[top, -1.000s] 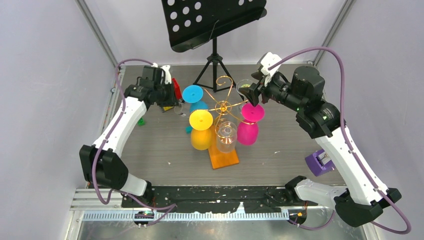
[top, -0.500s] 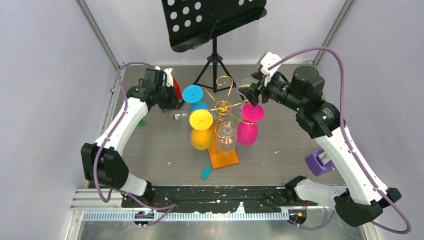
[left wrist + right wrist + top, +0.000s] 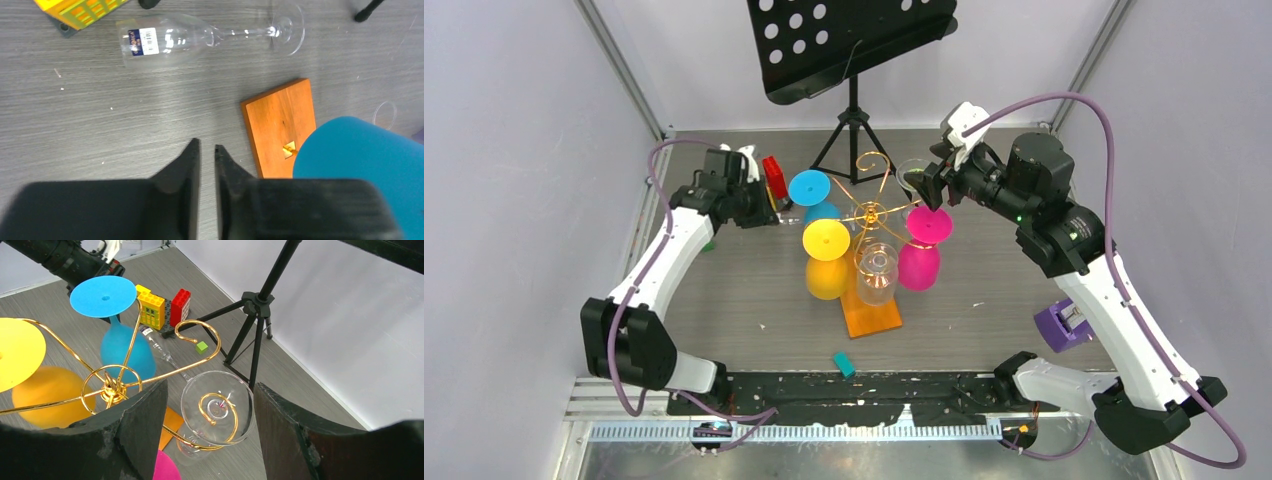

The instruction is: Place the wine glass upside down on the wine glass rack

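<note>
- Right gripper (image 3: pixel 210 386): jaws wide, empty, flanking the clear glass (image 3: pixel 217 407), which appears hung foot-up on the rack (image 3: pixel 112 387) loop at 1 o'clock. Risk: if you back out crooked, a finger clips the foot and unseats it.
- Left gripper (image 3: pixel 206 150): nearly closed, empty. Second glass (image 3: pixel 170 40) lies at its 12 o'clock. Risk: it rolls if you nudge it.

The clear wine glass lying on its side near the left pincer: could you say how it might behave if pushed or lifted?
Lying on its round bowl and foot, the wine glass would probably roll in an arc when pushed. Its thin stem looks fragile. The smooth surface may slip in a loose grip.
</note>
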Controlling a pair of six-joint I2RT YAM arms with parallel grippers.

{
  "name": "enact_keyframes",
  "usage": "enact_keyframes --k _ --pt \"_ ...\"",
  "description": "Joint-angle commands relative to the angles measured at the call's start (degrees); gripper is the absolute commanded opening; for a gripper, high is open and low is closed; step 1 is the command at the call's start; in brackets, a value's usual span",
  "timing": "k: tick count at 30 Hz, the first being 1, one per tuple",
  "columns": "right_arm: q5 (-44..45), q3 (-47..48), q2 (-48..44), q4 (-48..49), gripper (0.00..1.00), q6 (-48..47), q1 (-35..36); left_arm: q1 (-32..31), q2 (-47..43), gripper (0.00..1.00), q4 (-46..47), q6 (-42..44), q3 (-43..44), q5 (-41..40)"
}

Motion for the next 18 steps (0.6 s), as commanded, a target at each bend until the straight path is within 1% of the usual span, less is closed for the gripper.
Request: enact_keyframes --k 1,3,4,5,7,10,13,18 --pt "1.9 0.5 -1.6 2.8 0.7 1.5 -0.1 4.6 -2.7 0.26 5.5 -6.0 -3.1 1.2" --pt "2.2 0.5 -1.9 2.6 0.7 1.8 -0.1 9.9 -3.1 0.41 10.6 -10.8 -8.4 5.7" --pt "2.2 0.5 -2.0 2.4 0.7 1.9 -0.1 11.7 -3.2 0.46 14.2 -13.4 -11.2 7.9" --pt "2.0 0.6 -2.1 2.1 0.7 2.3 -0.1 13.5 -3.2 0.48 18.5 -15.5 -13.7 9.9" --pt "1.7 0.5 -2.2 1.8 0.7 3.3 -0.1 15.2 -2.8 0.51 25.8 -17.6 -17.2 10.5" --pt "0.3 0.2 -2.5 1.6 0.7 5.3 0.0 15.1 -0.3 0.55 31.0 -18.1 -18.7 10.7" --pt "-1.0 -1.3 -3.3 1.8 0.7 7.0 -0.1 15.1 3.0 0.58 34.9 -18.2 -18.1 11.7" --pt "-1.7 -3.8 -4.5 1.9 0.7 7.8 0.0 15.2 8.1 0.58 40.7 -17.5 -16.8 13.2"
